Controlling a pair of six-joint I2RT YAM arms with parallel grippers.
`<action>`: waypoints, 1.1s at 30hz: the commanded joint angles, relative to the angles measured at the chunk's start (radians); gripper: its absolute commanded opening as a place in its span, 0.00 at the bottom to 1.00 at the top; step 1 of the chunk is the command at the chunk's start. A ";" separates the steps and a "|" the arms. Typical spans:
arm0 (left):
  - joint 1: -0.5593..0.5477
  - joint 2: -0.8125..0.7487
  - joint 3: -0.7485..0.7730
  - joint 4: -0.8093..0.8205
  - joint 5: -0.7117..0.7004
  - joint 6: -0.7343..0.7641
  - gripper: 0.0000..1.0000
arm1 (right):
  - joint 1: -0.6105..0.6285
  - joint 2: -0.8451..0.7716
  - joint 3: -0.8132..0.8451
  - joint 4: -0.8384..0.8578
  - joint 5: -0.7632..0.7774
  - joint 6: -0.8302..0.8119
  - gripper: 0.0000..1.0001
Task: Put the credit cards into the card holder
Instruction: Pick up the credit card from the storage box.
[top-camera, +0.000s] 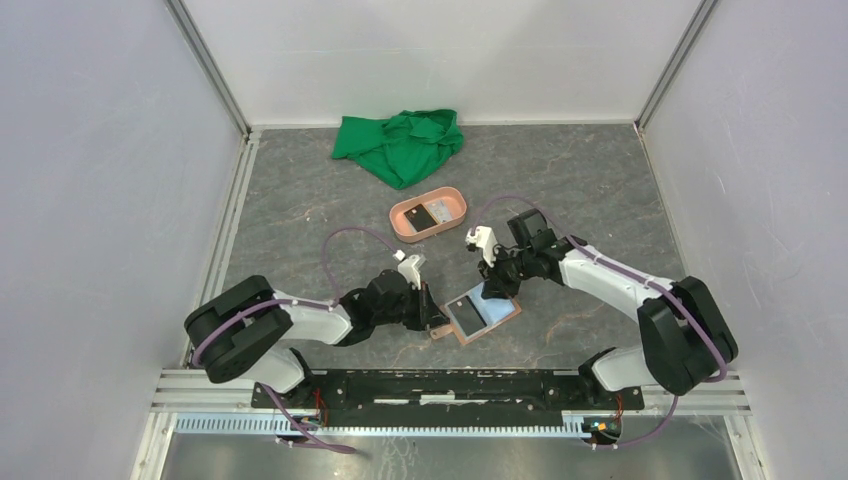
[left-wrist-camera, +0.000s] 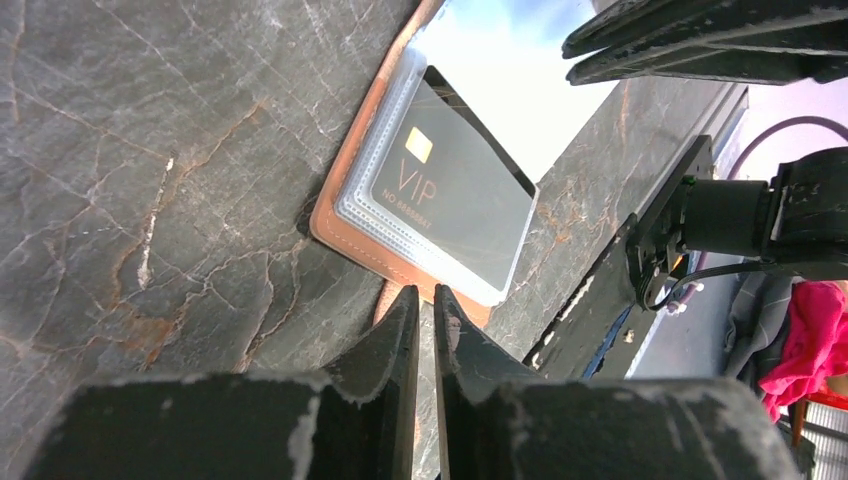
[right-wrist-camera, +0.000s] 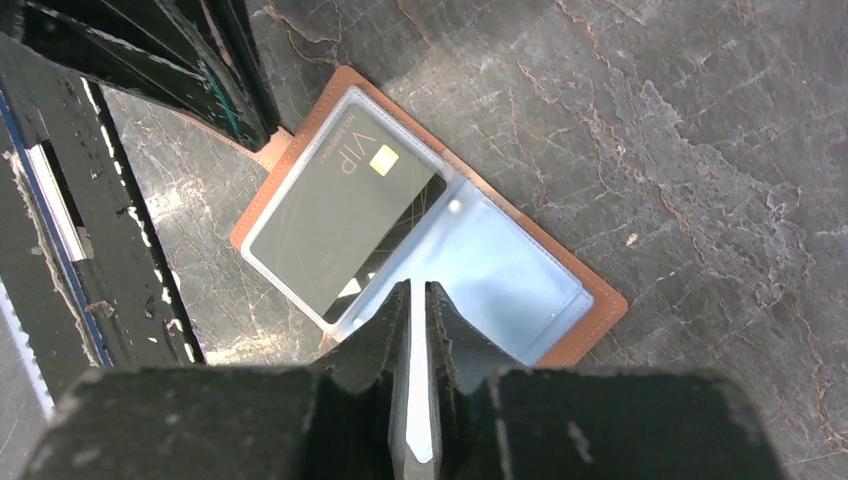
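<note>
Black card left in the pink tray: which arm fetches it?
Right, probably. The left gripper appears to be closed and empty over the card holder's tab; the right gripper sits on its far side, toward the pink tray.

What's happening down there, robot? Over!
Left gripper: jaws shut, empty, over card holder tab. Right gripper: jaws near shut over light blue card, grip unclear. VIP card sleeved; another card in pink tray. Nothing blocking.

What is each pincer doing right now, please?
Left pincer: closed, empty, over the card holder's tab.
Right pincer: nearly closed around a pale strip; grip cannot be told.
</note>
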 joint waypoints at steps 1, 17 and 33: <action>-0.001 -0.042 -0.003 -0.013 -0.054 -0.018 0.17 | -0.018 0.003 -0.002 0.013 -0.053 -0.012 0.13; -0.001 0.066 0.059 -0.039 -0.025 -0.016 0.17 | 0.035 0.203 0.085 0.013 -0.065 0.086 0.00; 0.038 -0.076 0.060 -0.109 -0.087 0.018 0.17 | -0.070 0.051 0.177 -0.130 -0.095 -0.092 0.07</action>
